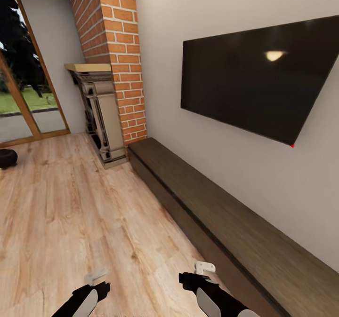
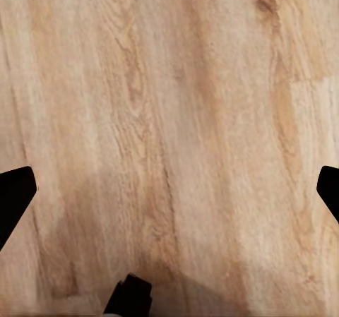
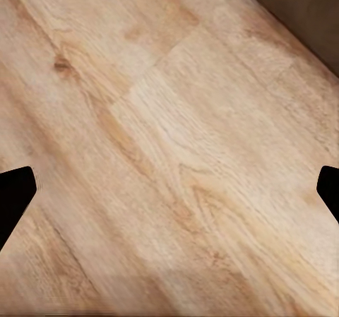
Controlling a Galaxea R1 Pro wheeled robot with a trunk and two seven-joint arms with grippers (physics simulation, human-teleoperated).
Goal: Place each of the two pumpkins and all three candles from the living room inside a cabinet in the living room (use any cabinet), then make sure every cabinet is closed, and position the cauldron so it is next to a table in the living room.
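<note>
The cabinet (image 1: 226, 223), a long low dark-brown console, runs along the right wall under the TV, and its front looks shut. One dark corner of the cabinet (image 3: 304, 6) appears in the right wrist view. A black rounded thing, probably the cauldron (image 1: 5, 158), sits on the floor at the far left and is cut off by the frame edge. My left gripper (image 1: 96, 279) (image 2: 169, 190) and right gripper (image 1: 203, 271) (image 3: 169, 190) hang low over bare floorboards, both open and empty. The right one is close to the cabinet's front. Pumpkins and candles are out of view.
A black TV (image 1: 259, 77) hangs on the right wall above the cabinet. A brick chimney (image 1: 113, 49) with a fireplace (image 1: 101, 119) stands at the cabinet's far end. A glass door (image 1: 23, 91) is at the far left. Light wood floor (image 1: 84, 213) stretches ahead.
</note>
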